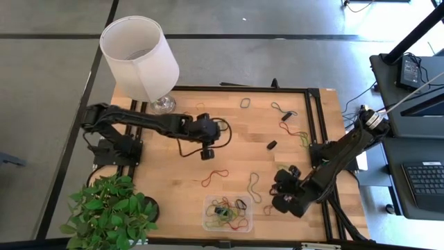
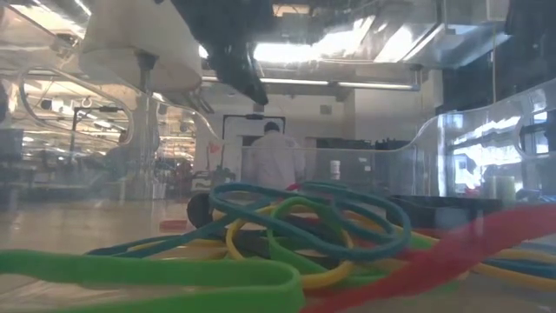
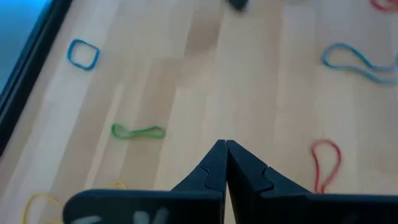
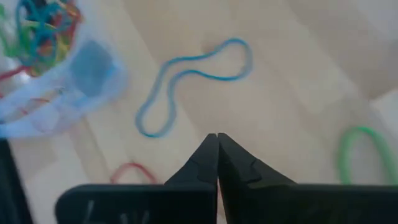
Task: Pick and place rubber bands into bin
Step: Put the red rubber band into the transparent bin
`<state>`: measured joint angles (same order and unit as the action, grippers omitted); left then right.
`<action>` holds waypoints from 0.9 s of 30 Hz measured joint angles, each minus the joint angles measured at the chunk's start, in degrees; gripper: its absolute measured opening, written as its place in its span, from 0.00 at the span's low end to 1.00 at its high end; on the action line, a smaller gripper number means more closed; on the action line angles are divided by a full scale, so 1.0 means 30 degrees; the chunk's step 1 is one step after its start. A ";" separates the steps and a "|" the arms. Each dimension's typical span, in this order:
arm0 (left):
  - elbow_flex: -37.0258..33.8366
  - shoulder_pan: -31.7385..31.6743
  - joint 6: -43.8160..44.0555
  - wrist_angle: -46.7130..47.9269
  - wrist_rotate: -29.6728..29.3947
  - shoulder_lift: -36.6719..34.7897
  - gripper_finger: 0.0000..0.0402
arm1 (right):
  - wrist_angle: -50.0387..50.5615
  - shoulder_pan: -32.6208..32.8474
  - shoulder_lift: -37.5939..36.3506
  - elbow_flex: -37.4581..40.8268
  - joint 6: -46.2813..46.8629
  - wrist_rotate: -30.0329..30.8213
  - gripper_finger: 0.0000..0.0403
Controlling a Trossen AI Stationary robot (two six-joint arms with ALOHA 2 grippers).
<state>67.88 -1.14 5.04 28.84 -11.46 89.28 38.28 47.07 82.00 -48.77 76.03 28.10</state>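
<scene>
The clear bin (image 1: 209, 223) stands near the table's near edge and holds a tangle of rubber bands (image 1: 229, 212), which fill the foreground of the low view (image 2: 287, 226). Loose bands lie on the wood: a red one (image 1: 215, 178), a pale blue one (image 1: 255, 186) (image 4: 193, 81), a blue one (image 1: 246, 103) and others toward the far right. My left gripper (image 1: 207, 154) (image 3: 226, 146) hovers over the table's middle, shut, with nothing between its fingers. My right gripper (image 1: 276, 189) (image 4: 216, 138) is right of the bin, beside the pale blue band, also shut and empty.
A white-shaded lamp (image 1: 141, 55) stands at the far left corner and a potted plant (image 1: 107, 212) at the near left. A small black object (image 1: 271, 145) lies right of centre. A raised black frame (image 1: 316, 118) bounds the wood. A person in white (image 2: 274, 161) stands far behind.
</scene>
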 joint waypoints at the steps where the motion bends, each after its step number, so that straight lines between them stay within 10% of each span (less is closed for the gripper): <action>1: 0.0043 -0.0203 0.0143 -0.0073 0.0007 0.0051 0.01 | -0.0107 0.0029 -0.0473 0.0479 -0.0324 -0.0074 0.01; 12: 0.0073 -0.3322 -0.0202 0.2015 0.1301 0.0498 0.02 | -0.8019 -0.0187 -0.6169 0.7486 -0.0311 -0.0250 0.00; 27: 0.0116 -0.6643 -0.1912 0.4177 0.1887 0.4131 0.35 | -0.6573 -0.2223 -0.8701 0.8298 -0.0947 0.0249 0.01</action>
<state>68.23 -21.07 -0.70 41.37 -5.80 101.67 18.56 40.40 55.89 -23.88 73.19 28.85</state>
